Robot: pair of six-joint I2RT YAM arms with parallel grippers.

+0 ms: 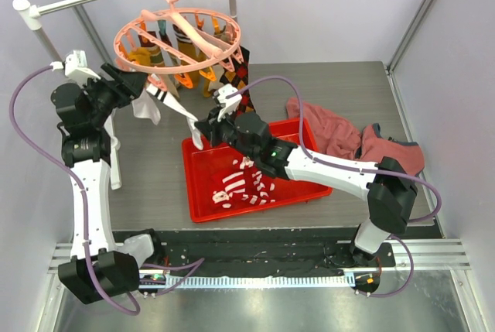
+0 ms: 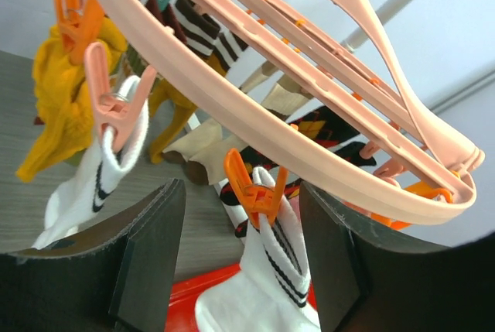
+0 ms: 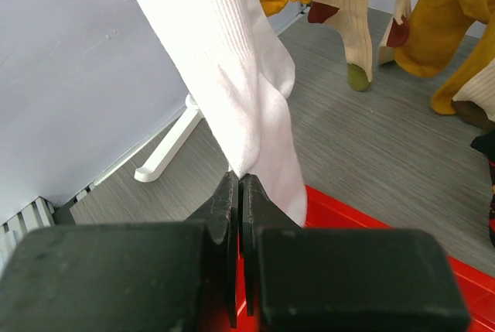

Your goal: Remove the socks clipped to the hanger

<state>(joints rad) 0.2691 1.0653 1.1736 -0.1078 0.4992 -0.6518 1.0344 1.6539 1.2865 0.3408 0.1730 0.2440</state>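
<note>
Grey table (image 1: 348,84), pale walls (image 1: 309,7); wrist views alone show right gripper (image 3: 238,193) pinching white sock (image 3: 240,84) at lower centre, left gripper (image 2: 240,193) spread

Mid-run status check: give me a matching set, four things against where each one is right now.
1 striped sock
2 white sock
3 yellow sock
4 left end effector

A pinched in the shut right end effector
B on the hanger, untouched
C in the red tray
D open around an orange peg

Pairs: 1-C, 2-A, 3-B, 4-D
</note>
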